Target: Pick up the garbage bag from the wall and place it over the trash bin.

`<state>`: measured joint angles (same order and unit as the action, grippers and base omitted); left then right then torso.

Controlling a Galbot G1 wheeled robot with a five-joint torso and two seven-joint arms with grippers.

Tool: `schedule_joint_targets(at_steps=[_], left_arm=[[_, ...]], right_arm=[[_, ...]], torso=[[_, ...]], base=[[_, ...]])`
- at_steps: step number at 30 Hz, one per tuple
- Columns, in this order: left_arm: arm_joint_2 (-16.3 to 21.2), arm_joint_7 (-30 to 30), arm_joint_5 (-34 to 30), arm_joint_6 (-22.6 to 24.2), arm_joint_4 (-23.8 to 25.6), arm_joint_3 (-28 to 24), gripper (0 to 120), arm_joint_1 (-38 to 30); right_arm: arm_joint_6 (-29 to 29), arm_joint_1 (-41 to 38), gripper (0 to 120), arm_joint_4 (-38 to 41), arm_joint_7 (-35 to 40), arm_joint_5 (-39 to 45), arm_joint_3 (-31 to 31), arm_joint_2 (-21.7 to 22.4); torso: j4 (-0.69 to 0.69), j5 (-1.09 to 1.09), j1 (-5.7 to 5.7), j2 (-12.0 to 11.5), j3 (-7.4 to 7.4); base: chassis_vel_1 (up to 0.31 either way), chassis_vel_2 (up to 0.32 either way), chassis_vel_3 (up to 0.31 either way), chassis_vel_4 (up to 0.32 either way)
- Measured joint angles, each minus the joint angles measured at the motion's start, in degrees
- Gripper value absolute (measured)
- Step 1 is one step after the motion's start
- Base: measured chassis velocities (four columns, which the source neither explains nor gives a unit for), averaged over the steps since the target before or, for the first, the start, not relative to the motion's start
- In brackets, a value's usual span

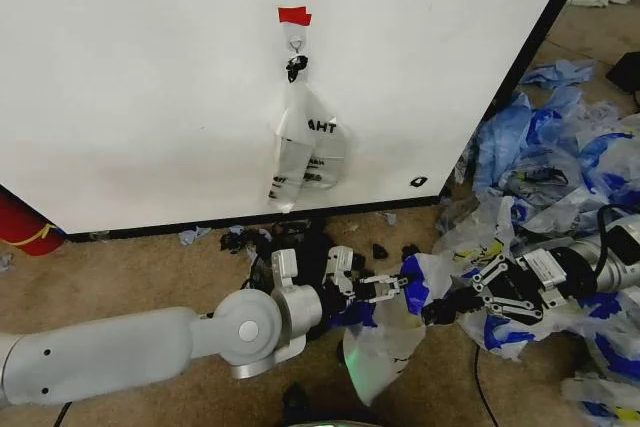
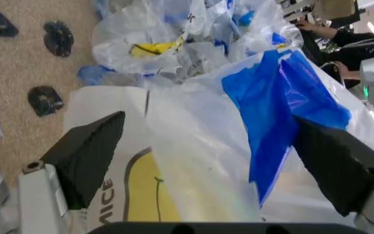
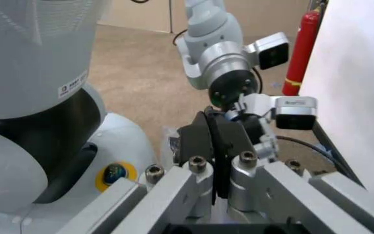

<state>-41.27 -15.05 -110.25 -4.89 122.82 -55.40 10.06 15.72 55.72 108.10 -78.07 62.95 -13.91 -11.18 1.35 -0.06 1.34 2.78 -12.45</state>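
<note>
The garbage bag (image 1: 385,342), thin white plastic with blue patches, hangs off the floor between my two grippers, in front of the wall (image 1: 150,77). In the left wrist view the garbage bag (image 2: 194,161) shows a yellow face and a blue patch. It lies between the wide-apart fingers of my open left gripper (image 2: 210,161), which is at the bag's left edge (image 1: 385,287). My right gripper (image 1: 440,309) is at the bag's right edge with its pads pressed together (image 3: 214,141). The trash bin is out of view.
A narrower white bag with black lettering (image 1: 305,142) hangs from a hook (image 1: 296,44) under red tape (image 1: 294,15). A heap of white and blue bags (image 1: 560,157) covers the floor at right. Black scraps (image 1: 300,237) lie by the wall base. A red cylinder (image 1: 25,227) stands far left.
</note>
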Motion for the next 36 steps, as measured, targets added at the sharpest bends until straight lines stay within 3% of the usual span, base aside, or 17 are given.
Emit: schedule_joint_targets(at_steps=[32, 36], left_arm=[[-0.72, -0.73, 0.25, -0.41, -0.04, 0.45, 94, 1.15], [-0.57, -0.76, 0.25, -0.60, 0.18, 0.46, 83, 0.69]], right_arm=[[0.23, -3.58, 0, 1.36, 2.94, 5.46, 0.44, 3.43], [0.33, -3.45, 0, 1.30, 3.36, 5.45, 0.45, 3.29]], torso=[[0.00, 0.01, 0.00, 0.00, 0.00], [0.00, 0.00, 0.00, 0.00, 0.00]], base=[[0.000, 0.000, 0.000, 0.000], [0.000, 0.000, 0.000, 0.000]])
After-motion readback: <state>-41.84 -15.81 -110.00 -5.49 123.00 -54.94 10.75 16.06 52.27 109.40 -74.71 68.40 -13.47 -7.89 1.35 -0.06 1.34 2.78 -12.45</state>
